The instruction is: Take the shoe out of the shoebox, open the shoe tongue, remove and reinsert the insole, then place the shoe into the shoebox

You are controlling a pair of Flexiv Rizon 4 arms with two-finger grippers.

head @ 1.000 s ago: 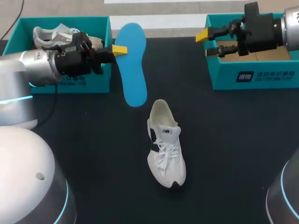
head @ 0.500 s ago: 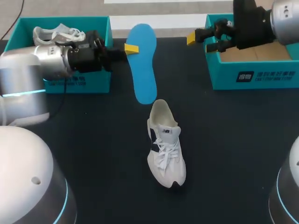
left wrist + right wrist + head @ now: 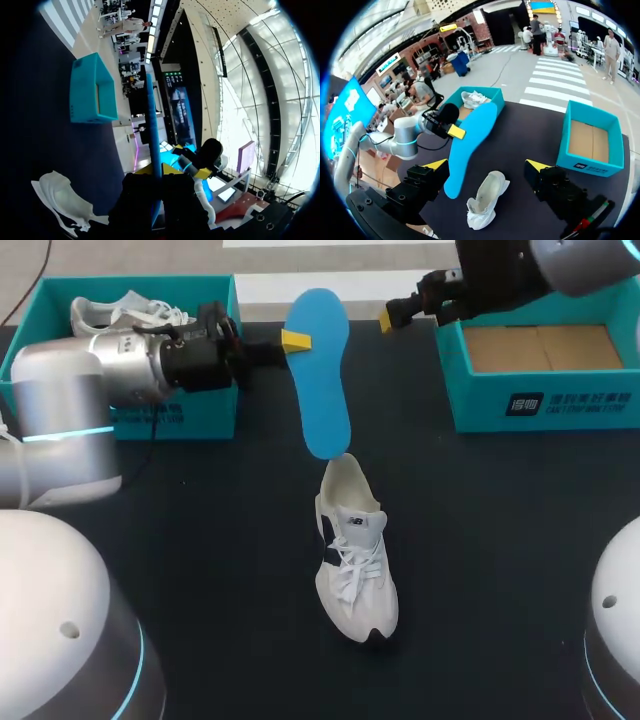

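My left gripper (image 3: 293, 341) is shut on one edge of the blue insole (image 3: 325, 375) and holds it in the air, its lower tip just above the heel opening of the white shoe (image 3: 352, 550). The shoe stands upright on the black table, toe toward me. In the left wrist view the insole (image 3: 152, 130) shows edge-on between the yellow tips of the left gripper (image 3: 159, 170), with the shoe (image 3: 65, 202) below. My right gripper (image 3: 400, 312) is open and empty, just left of the right shoebox (image 3: 540, 405). From the right wrist view, its gripper (image 3: 487, 167) looks down on the insole (image 3: 470, 142) and shoe (image 3: 487, 197).
A teal shoebox (image 3: 215, 360) at the back left holds a second white shoe (image 3: 120, 312). The right shoebox shows only its cardboard floor. Bare black table surrounds the shoe in the middle.
The left arm has carried the insole to the right, bringing its lower end over the shoe's heel. The right arm has swung left, off the right shoebox, still open.
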